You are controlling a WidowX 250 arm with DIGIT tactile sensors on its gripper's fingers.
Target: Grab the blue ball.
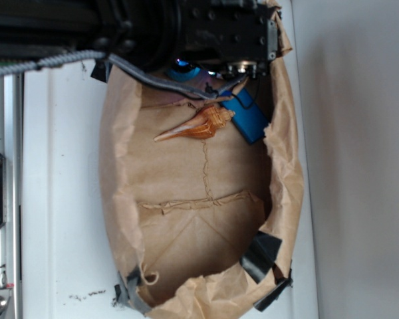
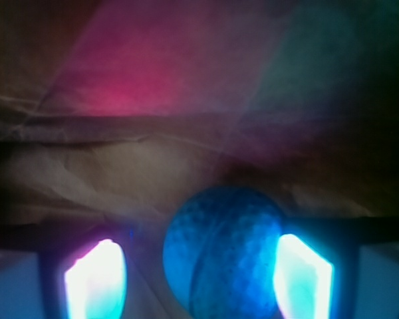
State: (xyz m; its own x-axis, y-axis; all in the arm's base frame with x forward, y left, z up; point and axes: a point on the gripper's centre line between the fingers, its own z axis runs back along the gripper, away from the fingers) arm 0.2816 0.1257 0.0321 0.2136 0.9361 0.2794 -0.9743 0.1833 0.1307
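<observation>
Down in the wrist view, the blue ball (image 2: 223, 256) between two glowing fingertips (image 2: 96, 279), lit cyan-white, one to each side. Right pad touching or nearly touching the ball's edge; left pad apart from it, a gap of crumpled paper showing between. Gripper (image 2: 198, 279) therefore spread wide, not clenched on anything. Ball dimpled and matte, resting on the brown paper lining (image 2: 120, 173), with a fold of that paper rising just behind it. Pink and green tints across the upper paper, blurred, source not clear.

From the exterior view, only a sliver of the blue ball (image 1: 184, 69) visible, tucked under the black arm (image 1: 186, 26) at the top end of the paper-lined basin (image 1: 120, 199). Gripper (image 1: 206, 72) mostly hidden there by the arm's body. Just beside, an orange spiral shell (image 1: 198, 126), pointed tip toward the left, broad end toward a bright-blue flat block (image 1: 247, 116) lying tilted against the paper wall. Shell and block close, possibly touching; hard to tell. Black tape (image 1: 261, 256) at the basin's lower corners. White table (image 1: 60, 199) around, a metal rail (image 1: 3, 199) along the left edge.
</observation>
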